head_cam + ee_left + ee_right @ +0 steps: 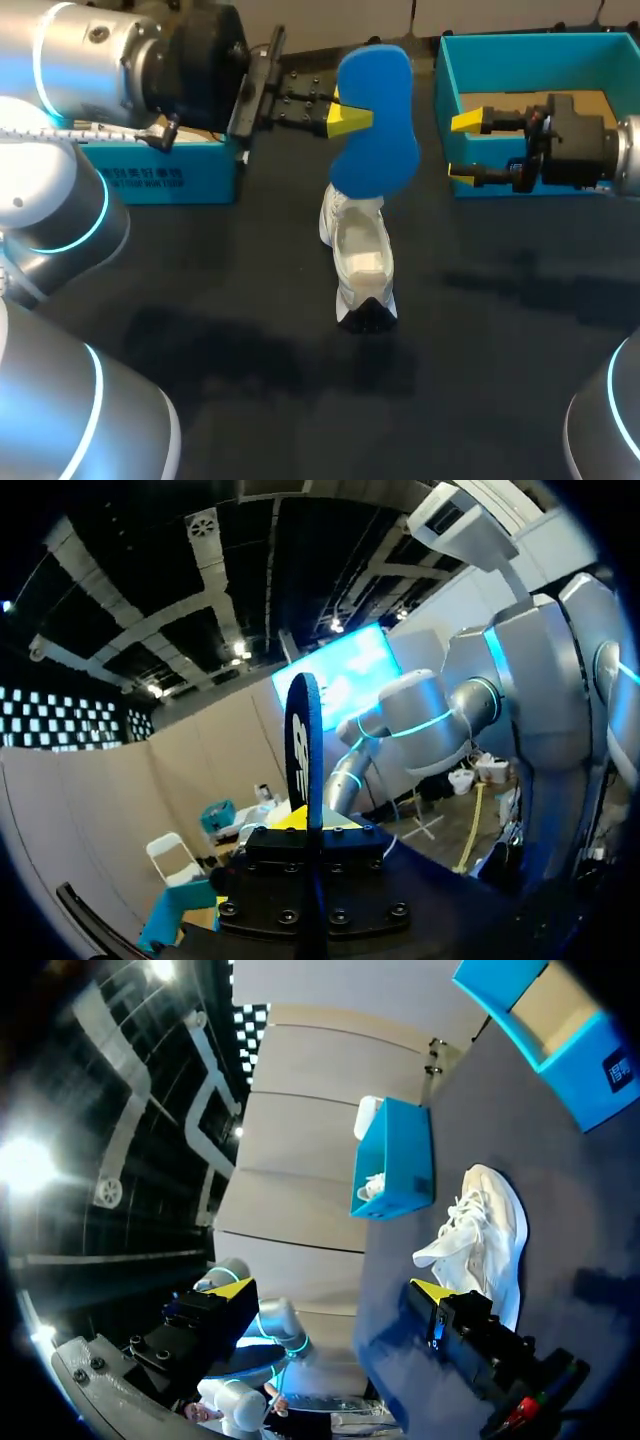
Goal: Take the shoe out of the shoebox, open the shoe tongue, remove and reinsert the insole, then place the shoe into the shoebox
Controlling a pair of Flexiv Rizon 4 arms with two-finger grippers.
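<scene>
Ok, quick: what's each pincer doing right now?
Left pincer: closed on the blue insole.
Right pincer: open, empty.

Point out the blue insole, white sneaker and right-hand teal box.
Blue foam insole (378, 125): head view, flat face.
White laced sneaker (362, 262): head view, footbed.
Right-hand open teal shoebox (445, 85): head view, left wall.

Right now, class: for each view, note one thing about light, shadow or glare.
Head view: soft shadows lie on the table near the shoe. Left wrist view: the insole, edge-on in the left tool, looks dark against a bright background. Right wrist view: strong glare flares beyond the table; the shoe is evenly lit.
</scene>
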